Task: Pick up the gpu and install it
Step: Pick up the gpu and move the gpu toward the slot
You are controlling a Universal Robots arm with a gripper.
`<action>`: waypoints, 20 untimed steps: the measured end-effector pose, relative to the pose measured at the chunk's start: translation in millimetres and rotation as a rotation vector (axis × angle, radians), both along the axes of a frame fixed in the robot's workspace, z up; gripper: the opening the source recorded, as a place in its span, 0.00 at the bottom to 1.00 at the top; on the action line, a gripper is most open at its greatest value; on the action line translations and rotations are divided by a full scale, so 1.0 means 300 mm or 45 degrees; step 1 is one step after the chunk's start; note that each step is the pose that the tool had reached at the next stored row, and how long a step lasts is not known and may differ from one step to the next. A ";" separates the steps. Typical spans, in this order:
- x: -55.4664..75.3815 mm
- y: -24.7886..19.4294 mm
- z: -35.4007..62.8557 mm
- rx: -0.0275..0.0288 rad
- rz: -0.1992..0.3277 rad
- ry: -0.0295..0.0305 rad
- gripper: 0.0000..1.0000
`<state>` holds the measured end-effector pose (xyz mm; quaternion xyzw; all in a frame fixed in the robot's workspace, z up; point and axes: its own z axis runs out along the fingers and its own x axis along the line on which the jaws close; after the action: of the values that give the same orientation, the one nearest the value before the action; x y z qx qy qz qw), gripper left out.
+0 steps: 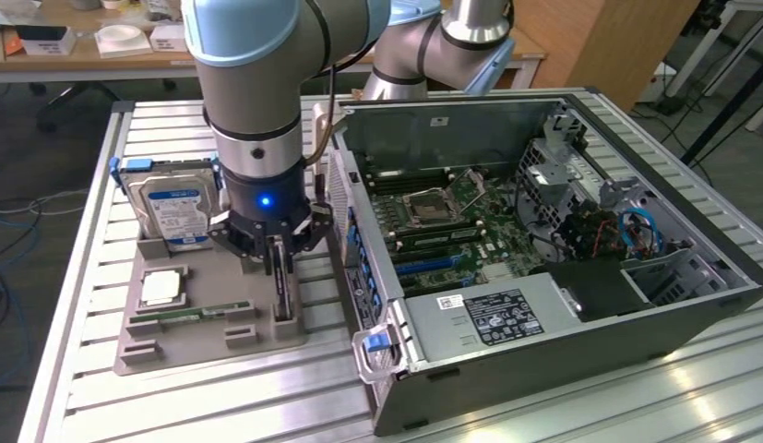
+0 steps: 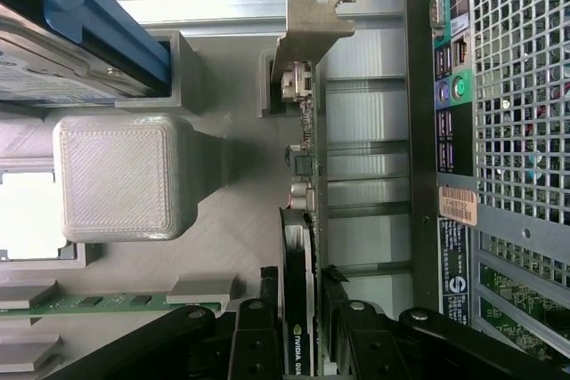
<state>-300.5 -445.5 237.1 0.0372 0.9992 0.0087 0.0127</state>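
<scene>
The tool grips the gpu, standing on edge in the grey tray.

Hangs straight down, wrist vertical (blue light lit just above the fingers). Points the tool downward, black linkages splayed to either side. Presses dark fingers against both flat faces of the gpu, jaws closed on its edge.

Open PC case; hard drive, probably CPU on tray.
</scene>
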 end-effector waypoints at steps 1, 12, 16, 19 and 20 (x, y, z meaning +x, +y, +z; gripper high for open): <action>0.000 0.000 0.000 -0.0001 0.000 0.0001 0.33; 0.000 0.000 0.000 -0.0001 0.000 0.0000 0.26; 0.000 0.000 0.000 -0.0001 0.000 0.0001 0.26; 0.000 0.000 0.000 0.0000 0.000 0.0000 0.26; 0.000 0.000 0.000 -0.0001 0.000 0.0000 0.26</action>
<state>-300.5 -445.5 237.1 0.0372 0.9992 0.0087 0.0127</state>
